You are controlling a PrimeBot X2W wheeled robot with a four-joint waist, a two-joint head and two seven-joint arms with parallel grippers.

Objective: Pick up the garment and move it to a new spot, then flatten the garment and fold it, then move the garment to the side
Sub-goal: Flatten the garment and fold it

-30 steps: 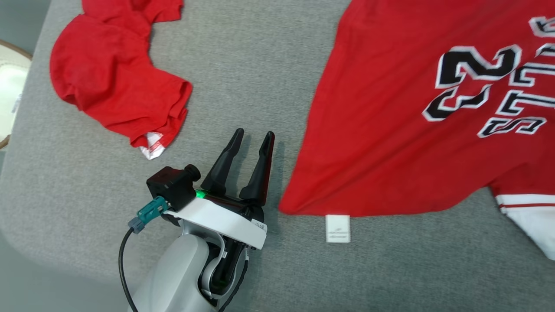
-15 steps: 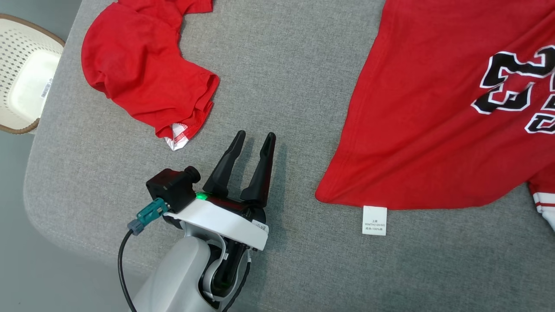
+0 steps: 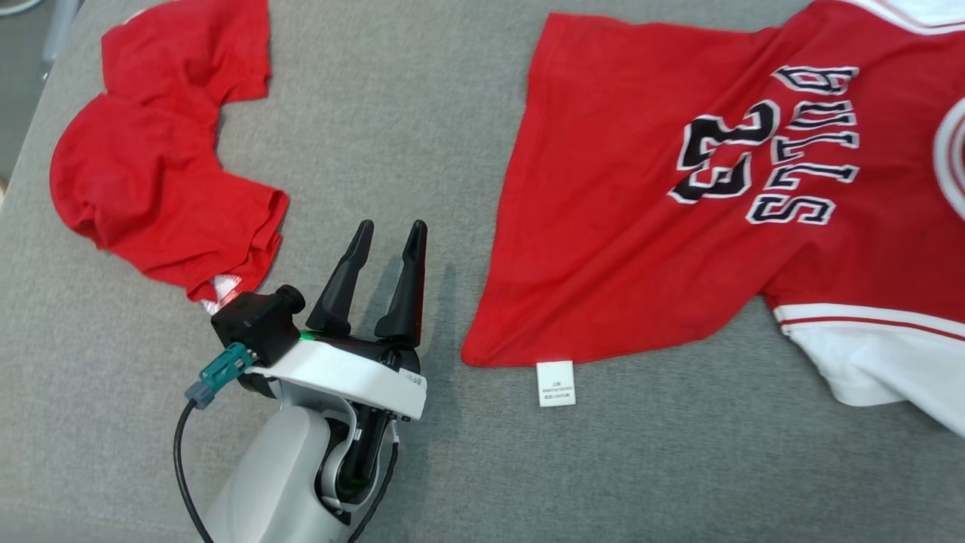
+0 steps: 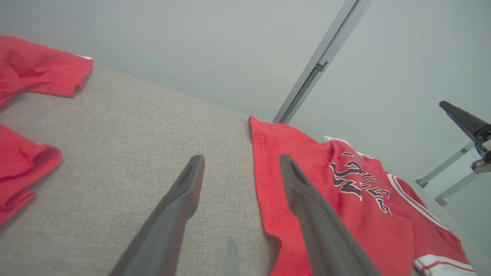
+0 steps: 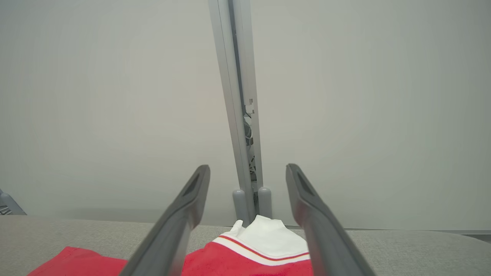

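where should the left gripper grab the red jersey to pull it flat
Grip the jersey at its hem corner beside the white care label. Come in low from the side of the open left gripper: that corner lies flat on the grey cushion, nearest that gripper, so a finger could probably slide under.

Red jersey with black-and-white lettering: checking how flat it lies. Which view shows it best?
Head view: the red lettered jersey is seen from above, spread wide. Left wrist view sees it obliquely; right wrist view catches a white sleeve and red edge.
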